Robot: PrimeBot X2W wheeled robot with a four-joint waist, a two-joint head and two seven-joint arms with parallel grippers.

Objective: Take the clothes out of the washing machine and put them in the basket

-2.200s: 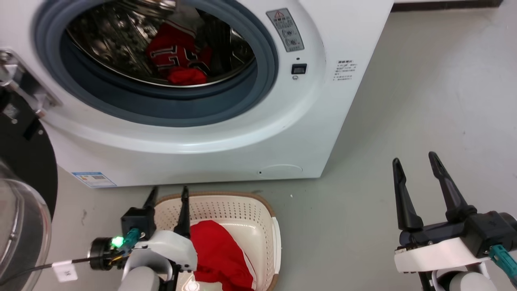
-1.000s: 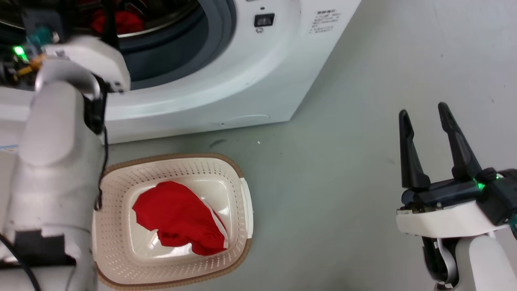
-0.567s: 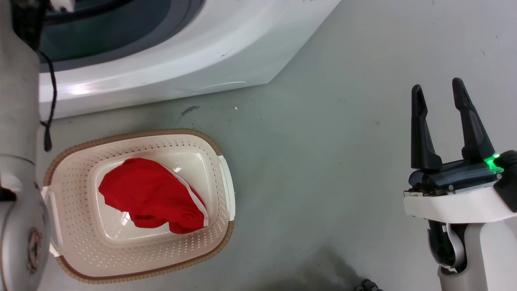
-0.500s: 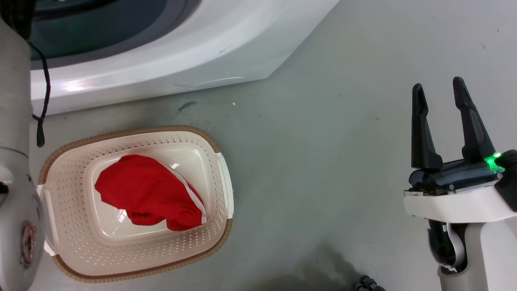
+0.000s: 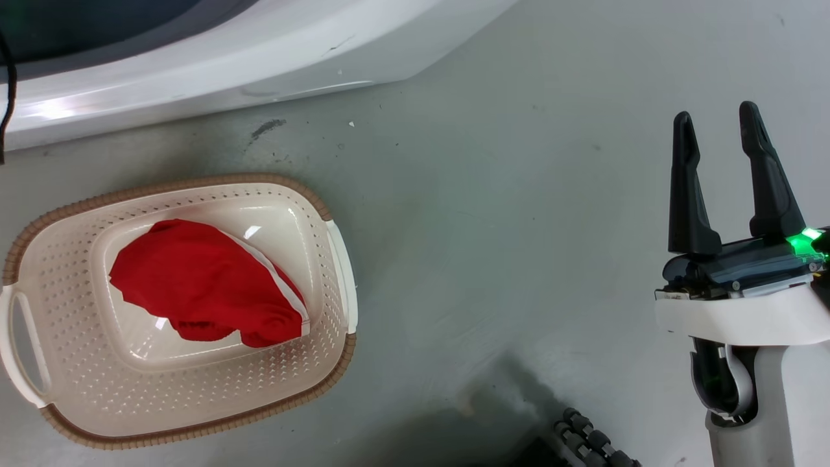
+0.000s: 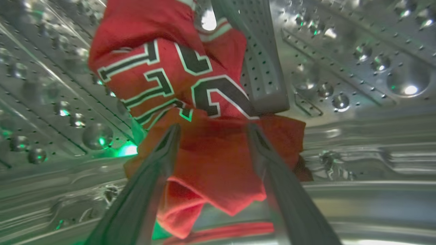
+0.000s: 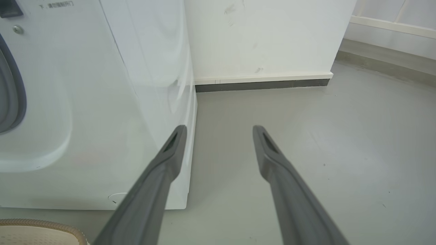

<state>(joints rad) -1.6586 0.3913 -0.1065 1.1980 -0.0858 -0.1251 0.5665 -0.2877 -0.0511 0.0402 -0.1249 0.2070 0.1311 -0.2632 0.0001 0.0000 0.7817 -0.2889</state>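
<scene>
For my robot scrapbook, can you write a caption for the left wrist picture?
Left hand, open, pointing at crumpled red lettered jersey inside shiny perforated steel drum.

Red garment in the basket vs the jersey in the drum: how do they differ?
Place: the red garment lies in the basket on the floor; the jersey sits in the drum.
Look: the red garment is plain with a white edge; the jersey bears black, white-outlined lettering.
Access: the open left gripper points at the jersey's heap; the red garment has no gripper at it.
Shared: both red and crumpled.
</scene>
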